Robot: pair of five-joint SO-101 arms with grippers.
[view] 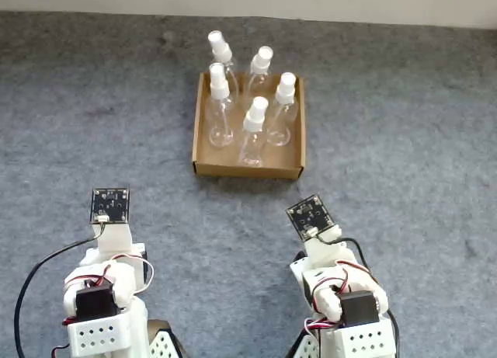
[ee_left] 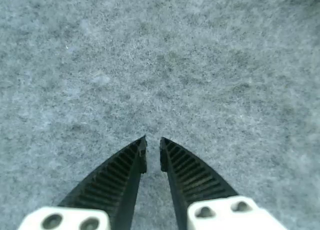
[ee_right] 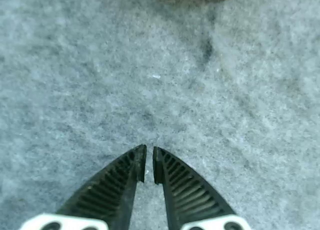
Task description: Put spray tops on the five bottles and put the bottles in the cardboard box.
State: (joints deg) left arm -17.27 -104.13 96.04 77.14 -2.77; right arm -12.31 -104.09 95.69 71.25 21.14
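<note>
A shallow, open-topped cardboard box (view: 247, 171) of plain brown board, rectangular with crisp folded walls, sits on the grey, felt-like fuzzy cover of the worktop (view: 404, 102), about midway between its left and right edges and nearer the far edge than the near one. Five bottles (view: 220, 121) stand inside it, slim cylinders of clear plastic through which the brown floor shows. Each is capped with one of the white spray tops (view: 256, 113). Every bottle is upright, its long axis vertical and the top pointing up. Three stand in the near half of the box and two at its far wall; which way the nozzles face is too small to tell. Both arms, white plastic with black motors and loose wires, sit at the near edge of the worktop, the left arm (view: 105, 296) toward the near-left corner and the right arm (view: 342, 292) right of centre, well apart from the box. The left hand (ee_left: 152, 152) has its black, ribbed, wedge-shaped fingers drawn together, tips nearly touching, gripping nothing above the bare felt. The right hand (ee_right: 149, 162) is closed in the same way, also empty.
</note>
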